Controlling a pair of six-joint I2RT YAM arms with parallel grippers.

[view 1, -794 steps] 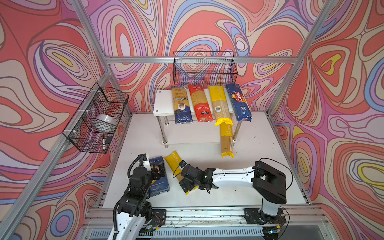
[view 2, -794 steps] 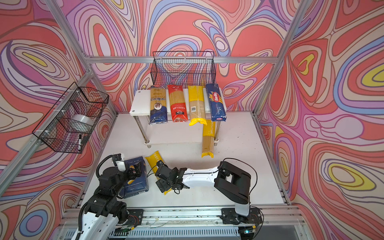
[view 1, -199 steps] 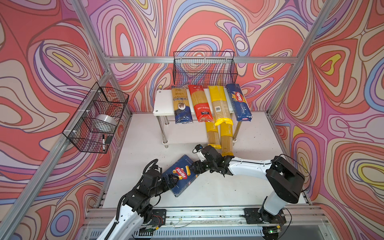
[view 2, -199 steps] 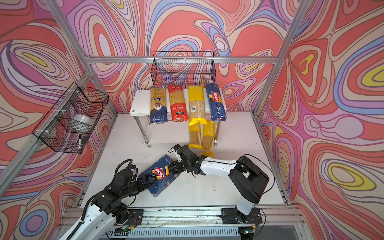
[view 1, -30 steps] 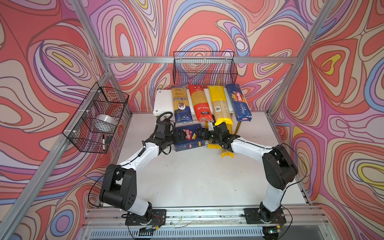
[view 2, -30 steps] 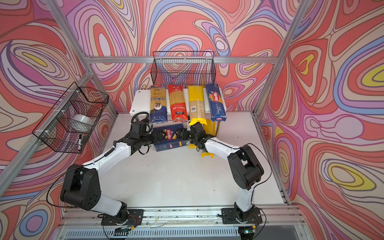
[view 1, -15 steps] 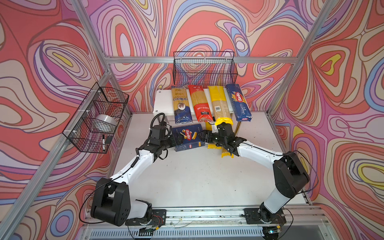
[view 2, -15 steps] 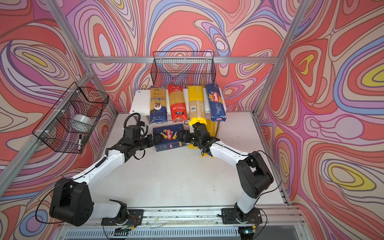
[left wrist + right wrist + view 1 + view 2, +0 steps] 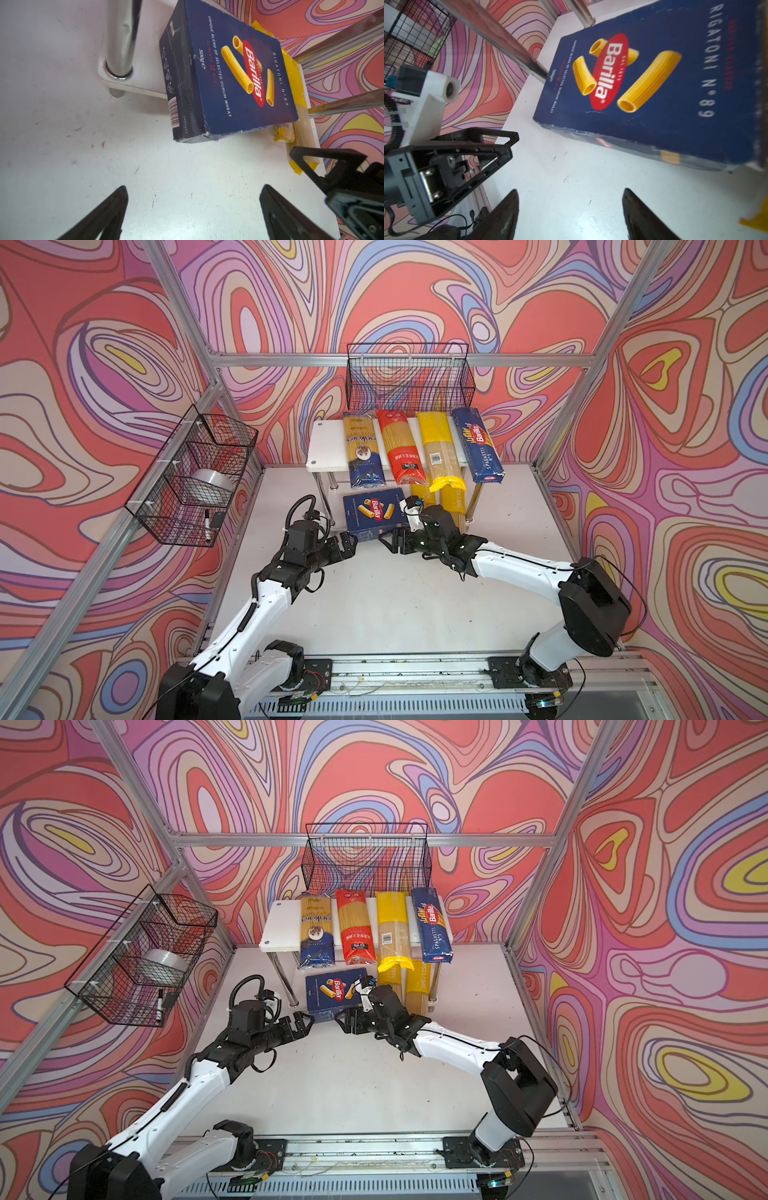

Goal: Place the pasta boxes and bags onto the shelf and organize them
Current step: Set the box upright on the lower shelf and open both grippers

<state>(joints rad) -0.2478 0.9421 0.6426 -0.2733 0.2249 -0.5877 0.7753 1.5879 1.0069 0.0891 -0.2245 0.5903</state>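
My left gripper (image 9: pixel 347 540) and right gripper (image 9: pixel 392 540) gape empty. The rigatoni box (image 9: pixel 376 512) lies just ahead between them, apart from both, on the lower board of the shelf (image 9: pixel 326 445). Its near edge overhangs, with bare table (image 9: pixel 395 605) behind me.

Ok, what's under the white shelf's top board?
A wide dark blue Barilla rigatoni box and two yellow-ended clear spaghetti bags on the lower board; the top board covers their far ends.

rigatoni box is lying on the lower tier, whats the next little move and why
Probably nudge the rigatoni box a little deeper onto the lower tier with the right gripper. The box lies face up there but skewed, its near end jutting past the board's front edge. That gripper and the left gripper are open, clear of it, just in front.
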